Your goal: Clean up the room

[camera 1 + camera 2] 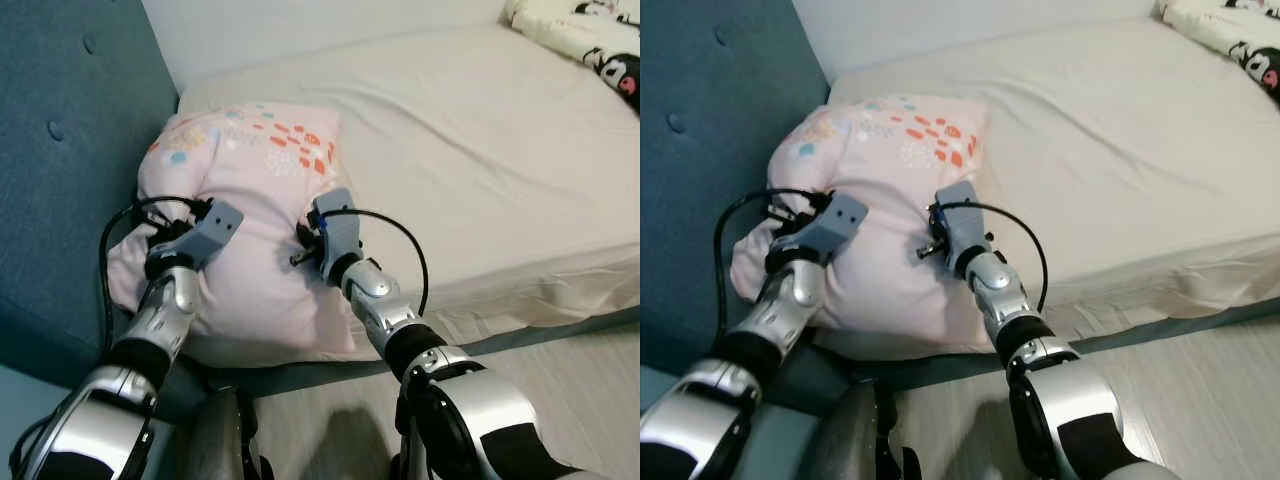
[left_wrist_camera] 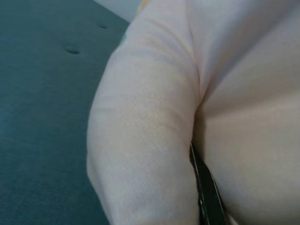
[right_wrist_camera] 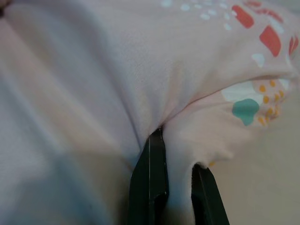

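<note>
The right gripper point(image 3: 176, 187) is pinched nearly shut on a fold of the pink pillow point(image 1: 255, 200), cloth bunched between its two black fingers point(image 3: 150, 178) at the pillow's edge nearer the middle of the bed. The left gripper point(image 1: 185, 215) is pressed into the pillow's other side, close to the teal headboard point(image 1: 70, 150); one dark finger point(image 2: 206, 197) is buried in a crease of fabric, so it appears to have hold of the pillow, though how far its jaws are apart I cannot tell. The pillow lies at the head end of the bed point(image 1: 480, 150), its near edge overhanging the mattress rim and its far side leaning toward the headboard. The likely trouble: both holds seem to be on loose casing and not on the stuffing, so a lift could let the cloth slide out of one pinch and leave the pillow dangling from the other, or dropping to the floor point(image 1: 570, 390). Uneven pulling by the two arms could also twist it, and dragging it might ruck up the sheet. The black cables looped at each wrist sit close to the fabric and could snag. Counted: two grippers, one pink pillow, one bed, one headboard, and one printed blanket point(image 1: 590, 35) at the far corner
</note>
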